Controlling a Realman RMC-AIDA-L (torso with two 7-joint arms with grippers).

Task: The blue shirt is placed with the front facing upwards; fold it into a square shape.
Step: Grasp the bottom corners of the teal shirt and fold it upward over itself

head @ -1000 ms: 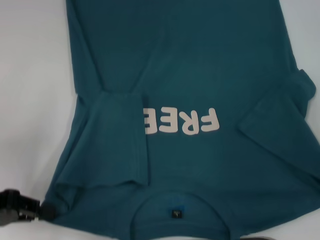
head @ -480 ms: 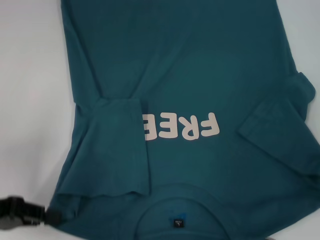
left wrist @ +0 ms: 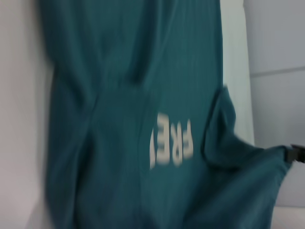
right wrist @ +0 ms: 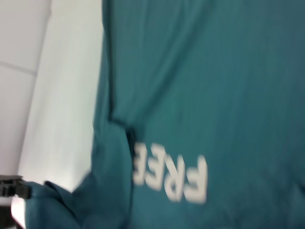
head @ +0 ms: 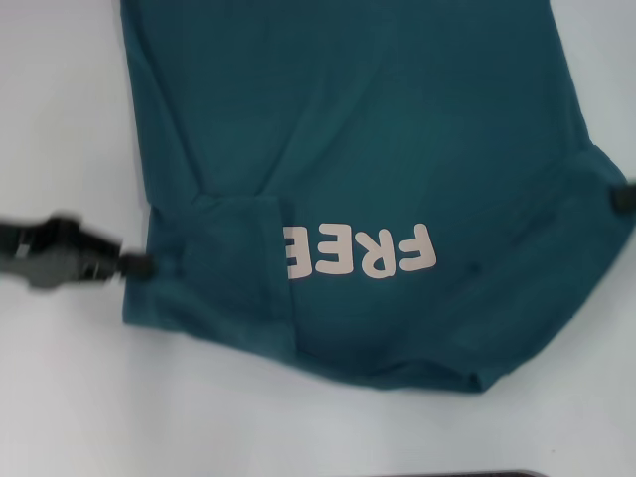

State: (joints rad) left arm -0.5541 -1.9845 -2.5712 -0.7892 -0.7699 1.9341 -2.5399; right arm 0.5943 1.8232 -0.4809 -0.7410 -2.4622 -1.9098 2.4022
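Note:
The blue shirt lies front up on the white table, its pale "FREE" lettering partly covered by the folded-in left sleeve. My left gripper is shut on the shirt's left edge beside that sleeve. My right gripper pinches the right edge, only its black tip showing. In the left wrist view the right gripper holds a raised corner of cloth. The right wrist view shows the left gripper doing the same. The shirt's near edge is a rounded fold. Collar and neck label are hidden.
Bare white table surrounds the shirt on the left and along the near side. A thin dark strip shows at the very near edge of the head view. The shirt's hem end runs out of view at the far side.
Both grippers have moved away from me with the shoulder corners. The collar and label have gone from view, and the shirt's near edge has drawn back into a fold.

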